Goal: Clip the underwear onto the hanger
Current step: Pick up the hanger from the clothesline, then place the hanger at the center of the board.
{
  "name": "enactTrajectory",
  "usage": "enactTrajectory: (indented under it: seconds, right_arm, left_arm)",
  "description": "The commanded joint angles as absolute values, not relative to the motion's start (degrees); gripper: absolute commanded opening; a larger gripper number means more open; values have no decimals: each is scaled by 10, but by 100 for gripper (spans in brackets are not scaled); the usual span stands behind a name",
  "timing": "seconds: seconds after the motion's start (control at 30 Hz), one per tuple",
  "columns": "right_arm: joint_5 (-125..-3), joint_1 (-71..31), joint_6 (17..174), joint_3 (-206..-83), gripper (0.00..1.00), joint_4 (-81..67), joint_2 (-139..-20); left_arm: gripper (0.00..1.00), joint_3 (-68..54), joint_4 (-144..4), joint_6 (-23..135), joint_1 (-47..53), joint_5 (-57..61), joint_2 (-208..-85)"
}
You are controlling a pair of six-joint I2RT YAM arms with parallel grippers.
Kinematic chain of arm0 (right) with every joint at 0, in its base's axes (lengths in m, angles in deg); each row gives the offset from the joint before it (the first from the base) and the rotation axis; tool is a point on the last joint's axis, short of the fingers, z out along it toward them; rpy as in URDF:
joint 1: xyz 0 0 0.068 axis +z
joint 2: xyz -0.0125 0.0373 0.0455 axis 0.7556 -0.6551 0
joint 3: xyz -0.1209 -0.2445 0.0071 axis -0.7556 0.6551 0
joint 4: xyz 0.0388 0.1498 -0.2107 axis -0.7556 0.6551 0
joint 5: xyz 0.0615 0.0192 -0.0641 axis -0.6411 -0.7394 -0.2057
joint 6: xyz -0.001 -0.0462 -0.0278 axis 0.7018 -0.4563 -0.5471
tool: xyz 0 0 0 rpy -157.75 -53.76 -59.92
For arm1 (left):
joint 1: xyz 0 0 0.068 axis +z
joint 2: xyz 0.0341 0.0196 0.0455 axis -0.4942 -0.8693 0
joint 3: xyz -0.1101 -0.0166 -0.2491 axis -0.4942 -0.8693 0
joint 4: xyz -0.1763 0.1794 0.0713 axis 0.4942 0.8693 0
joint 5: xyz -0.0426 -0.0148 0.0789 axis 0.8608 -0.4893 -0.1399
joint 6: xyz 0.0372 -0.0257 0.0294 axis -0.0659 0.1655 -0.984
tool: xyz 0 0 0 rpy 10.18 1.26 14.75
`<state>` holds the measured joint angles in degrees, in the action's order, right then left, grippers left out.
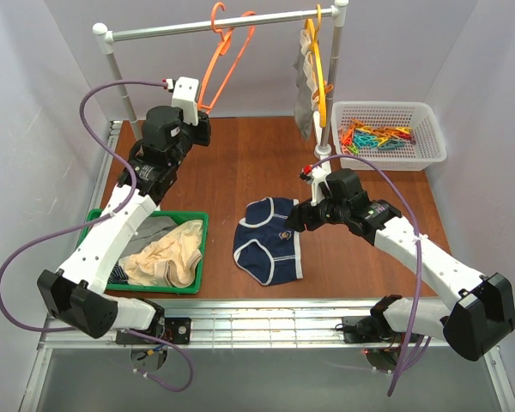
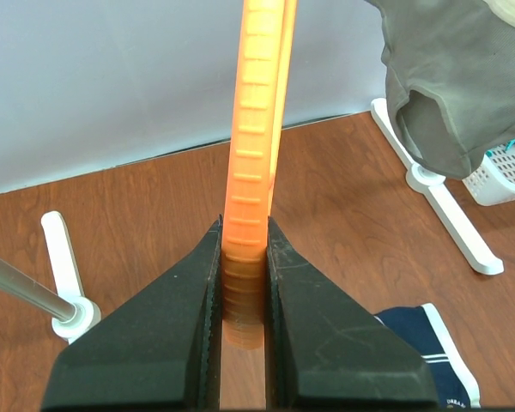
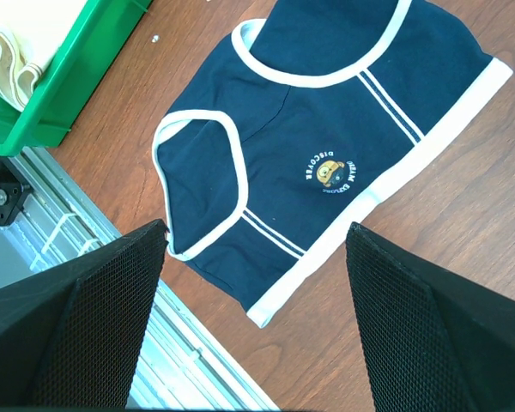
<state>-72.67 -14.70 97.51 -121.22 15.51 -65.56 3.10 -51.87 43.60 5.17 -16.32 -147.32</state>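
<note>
The navy underwear (image 1: 269,239) with white piping lies flat on the table's middle; it fills the right wrist view (image 3: 326,154). The red-orange hanger (image 1: 226,53) hangs by its hook from the white rail at the back. My left gripper (image 1: 202,118) is shut on the hanger's lower end; in the left wrist view the orange bar (image 2: 251,172) sits pinched between the black fingers (image 2: 180,326). My right gripper (image 1: 299,216) is open and empty, hovering at the underwear's right edge, its fingers (image 3: 94,318) spread above the cloth.
A green tray (image 1: 195,257) with beige underwear (image 1: 167,257) sits front left. A yellow-orange hanger with grey underwear (image 1: 307,81) hangs back right on the rail (image 1: 172,33). A white basket (image 1: 429,137) of coloured clips stands at the back right. The rail's white feet (image 2: 451,206) rest on the table.
</note>
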Motion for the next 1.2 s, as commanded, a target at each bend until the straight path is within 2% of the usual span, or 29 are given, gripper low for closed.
enactTrajectory:
  seconds: [0.0,0.27,0.4,0.5,0.63,0.77,0.93,1.17]
  right_arm:
    - [-727,-145,972,-1221,76,158,-643]
    - [-686,-145,993,-1278,75,194,-621]
    - [-656,-143,1020,-1349,73,228,-609]
    - [-623,-136,1045,-1400,72,258,-622]
    - [-577,-111,1079,-1530,68,292,-676]
    - [-516,-80,1117,-1613,68,323,-753]
    - [-484,-43,1134,-1662,66,342,-832]
    - [-482,-42,1145,-1708,66,344,-878]
  left_arm:
    - [0,-5,-528,436,43,-159,-1426]
    - [0,-110,-514,489,-29,-199,-1363]
    - [0,-157,-496,528,-86,-256,-1351]
    - [0,-188,-477,555,-145,-349,-1358]
    - [0,-195,-431,605,-222,-511,-1386]
    - [0,-188,-416,647,-267,-588,-1401]
    - [0,-172,-415,654,-316,-635,-1441]
    - [0,-164,-415,662,-347,-668,-1460]
